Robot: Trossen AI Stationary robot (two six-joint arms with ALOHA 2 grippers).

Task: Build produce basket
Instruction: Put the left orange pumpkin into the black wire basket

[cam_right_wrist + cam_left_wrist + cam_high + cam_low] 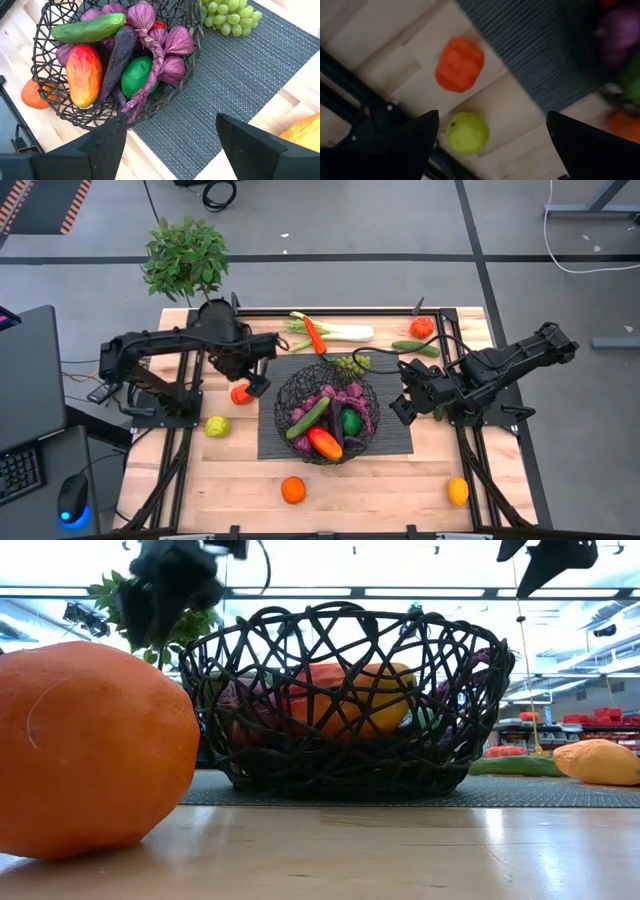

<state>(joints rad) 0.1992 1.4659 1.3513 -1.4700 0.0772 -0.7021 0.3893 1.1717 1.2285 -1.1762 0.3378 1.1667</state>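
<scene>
The black wire basket (325,418) stands on a dark grey mat and holds a cucumber (87,27), an orange-red pepper (82,75), a dark eggplant (117,60), a green fruit (137,75) and purple bulbs (160,40). My left gripper (258,380) is open and empty above an orange-red fruit (460,65) and a yellow-green fruit (467,132), left of the basket. My right gripper (402,408) is open and empty above the mat, at the basket's right rim (190,75). Green grapes (227,12) lie on the mat behind the basket.
A leek (345,332), a carrot (316,335), a tomato (422,327) and a cucumber (415,348) lie along the far edge. An orange (292,490) and a yellow fruit (458,491) lie near the front edge. A potted plant (185,260) stands at the far left.
</scene>
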